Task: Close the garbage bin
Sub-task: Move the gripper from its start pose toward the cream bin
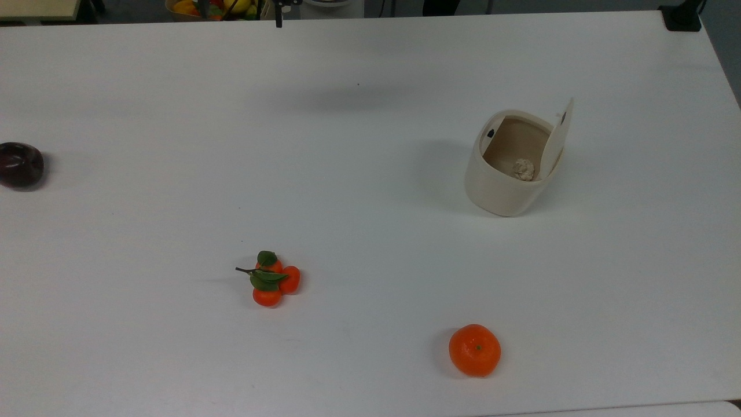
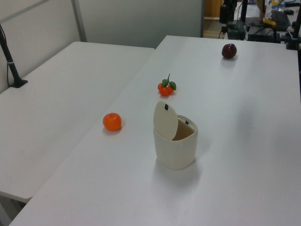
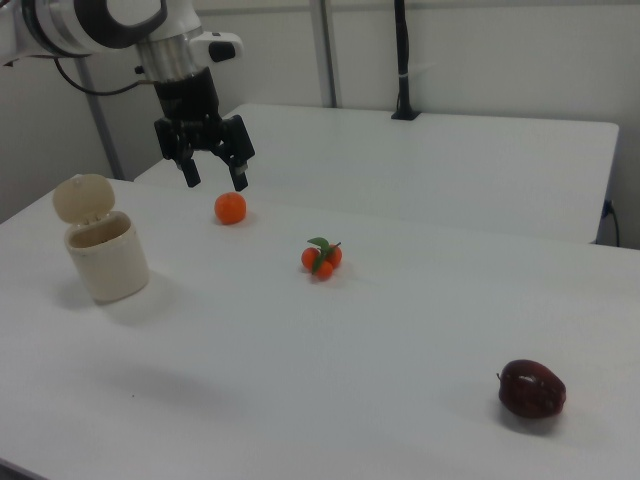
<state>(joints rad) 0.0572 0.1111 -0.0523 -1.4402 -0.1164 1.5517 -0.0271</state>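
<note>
the small cream-white plastic garbage bin [image 1: 505, 168] stands on the white counter [image 1: 347, 174] with its flat hinged lid [image 1: 557, 139] raised — the black end effector [image 3: 214, 180] hangs above, beside it, fingers spread wide, holding nothing.

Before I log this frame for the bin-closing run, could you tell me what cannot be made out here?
- Garbage bin contents: the top view shows a pale crumpled lump, too small to identify.
- Bin bottom: hidden by the near wall in the right view.
- Basket of fruit: cut off by the top view's upper edge.
- Arm behind the gripper: cut off by the right view's left edge.
</note>
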